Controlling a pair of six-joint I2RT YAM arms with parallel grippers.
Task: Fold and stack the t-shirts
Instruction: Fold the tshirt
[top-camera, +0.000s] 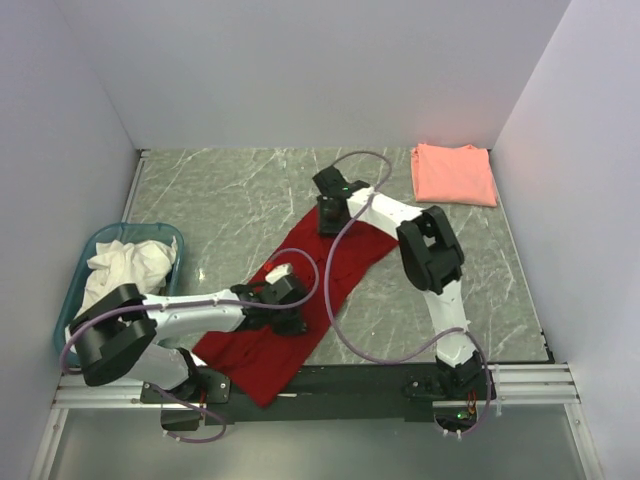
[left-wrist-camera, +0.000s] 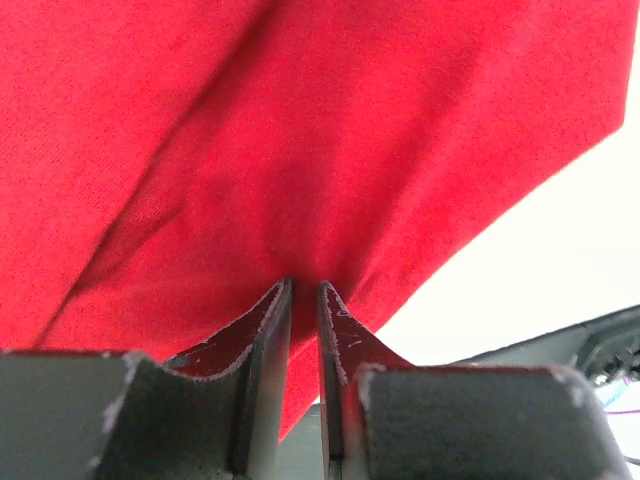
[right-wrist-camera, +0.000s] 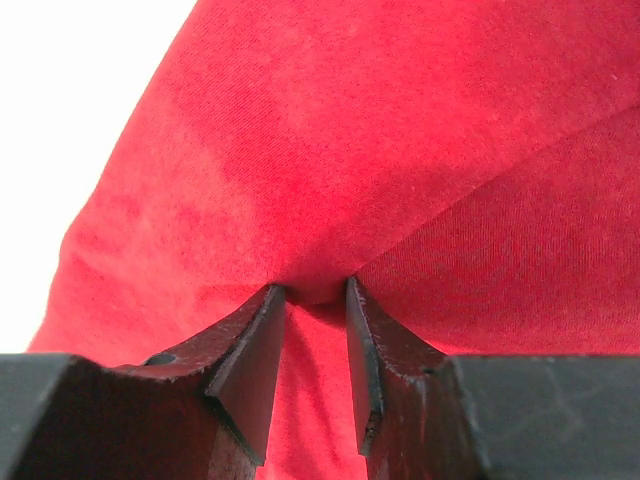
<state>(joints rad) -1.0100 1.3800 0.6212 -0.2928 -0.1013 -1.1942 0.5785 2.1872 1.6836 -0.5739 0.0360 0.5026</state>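
Red fills both wrist views. Mid-fold on the red shirt (top-camera: 250, 352), judging by the two grips. Lies as a long diagonal strip on the counter (top-camera: 230, 190), just right of the basket (top-camera: 130, 228), with its near end reaching over the front rail. Left pincer (left-wrist-camera: 303, 285) squeezed nearly together on a tuck of that cloth, about midway along the strip, on the side away from the basket. Right pincer (right-wrist-camera: 315, 290) likewise nipped on a fold, at the end of the strip farthest from the basket. Pink shirt (top-camera: 454, 173) already folded flat, well apart from the basket, in the opposite far corner. White cloth (top-camera: 125, 265) heaped inside the basket.

Next, probably: raise both grips together, keep the cloth taut between them, and carry the far end over toward the near end to halve the strip. Calls for matched height and pace, otherwise risks a skewed or bunched fold. Stacking with the pink one not yet begun.
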